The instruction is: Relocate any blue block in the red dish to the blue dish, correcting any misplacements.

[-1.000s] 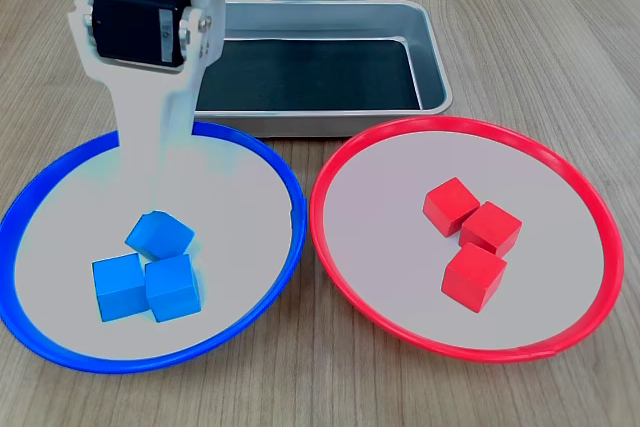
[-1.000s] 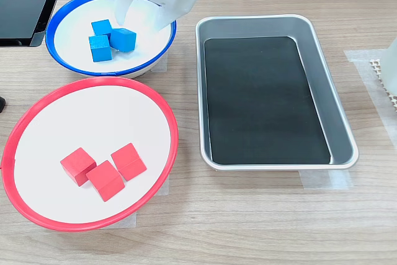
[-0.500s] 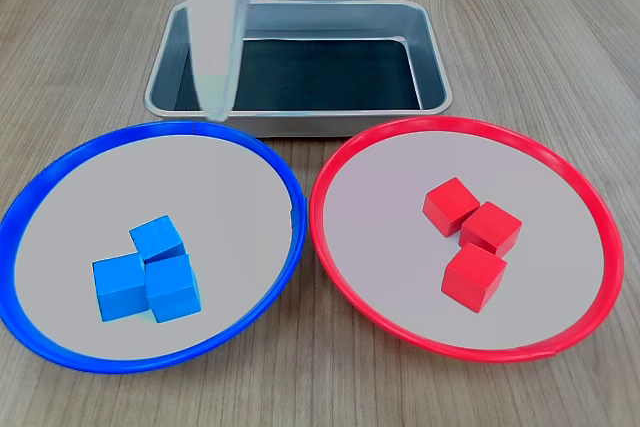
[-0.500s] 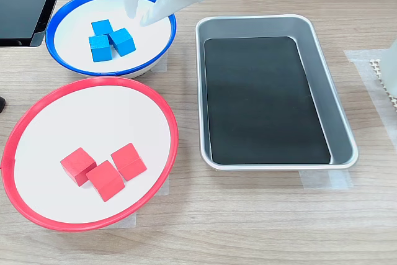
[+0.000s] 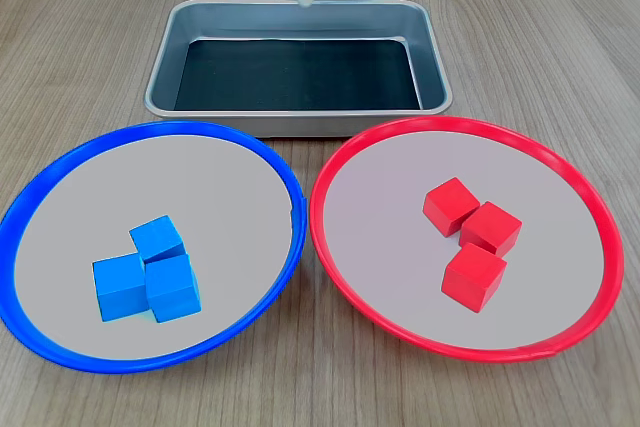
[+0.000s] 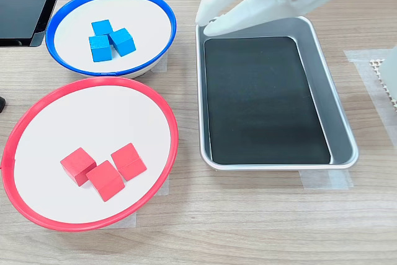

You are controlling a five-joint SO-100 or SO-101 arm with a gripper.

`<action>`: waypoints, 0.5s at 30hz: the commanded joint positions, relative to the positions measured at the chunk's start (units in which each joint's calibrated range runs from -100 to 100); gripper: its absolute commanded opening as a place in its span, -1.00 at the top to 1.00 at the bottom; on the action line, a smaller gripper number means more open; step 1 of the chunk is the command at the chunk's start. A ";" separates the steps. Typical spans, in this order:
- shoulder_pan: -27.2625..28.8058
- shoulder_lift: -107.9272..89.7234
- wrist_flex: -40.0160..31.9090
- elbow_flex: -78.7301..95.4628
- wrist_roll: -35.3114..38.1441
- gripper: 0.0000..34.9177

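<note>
No blue block is seen in the red dish [image 6: 25, 119], just three red cubes [image 6: 102, 167]. All three blue cubes [image 6: 110, 39] sit clustered in the blue dish [image 6: 62, 10]. Farther off, the gripper [image 6: 208, 23] hangs nearly closed and empty over the metal tray [image 6: 338, 122], toward the second exterior view's right.

Bright even light, soft faint shadows, sharp focus, mild sheen on metal tray [image 6: 340, 122]

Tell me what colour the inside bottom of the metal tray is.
Black, a dark liner on the metal tray floor; clearest in the second exterior view.
</note>
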 commanded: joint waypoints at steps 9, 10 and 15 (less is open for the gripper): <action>-2.70 -24.37 5.49 17.00 -1.12 1.00; -2.80 -25.91 6.23 18.18 -1.17 1.00; -2.33 -32.13 11.19 23.00 -1.37 1.00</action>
